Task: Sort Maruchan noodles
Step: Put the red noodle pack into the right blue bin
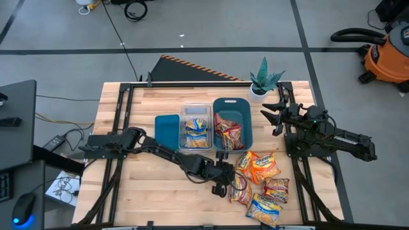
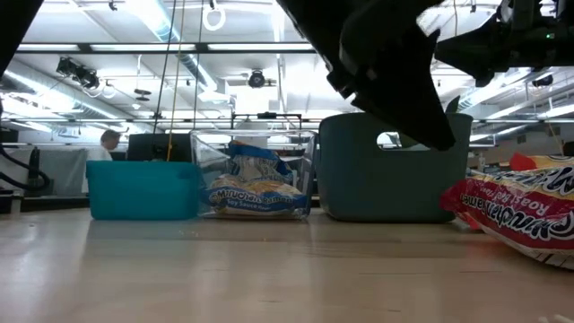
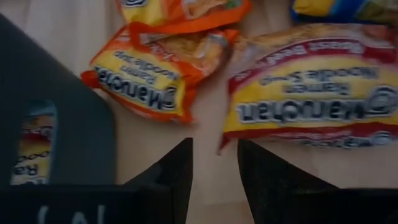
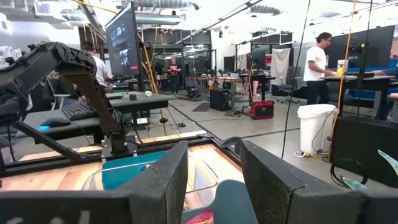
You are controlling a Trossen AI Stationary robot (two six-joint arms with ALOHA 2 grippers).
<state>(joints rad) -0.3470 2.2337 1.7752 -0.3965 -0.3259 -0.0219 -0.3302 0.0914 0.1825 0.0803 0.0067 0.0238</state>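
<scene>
Now my left gripper (image 1: 222,181) hovers low over table (image 1: 134,198), fingers narrowly apart, empty, just left of loose Maruchan noodles (image 1: 259,182) piled at near right. More packets sit in clear bin (image 1: 196,126) and dark teal bin (image 1: 231,122). My right gripper (image 1: 271,117) waits far right, fingers apart, empty, beside plant (image 1: 264,80).

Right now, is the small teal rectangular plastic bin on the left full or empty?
Empty: the high view shows the teal bin's bare floor.
</scene>
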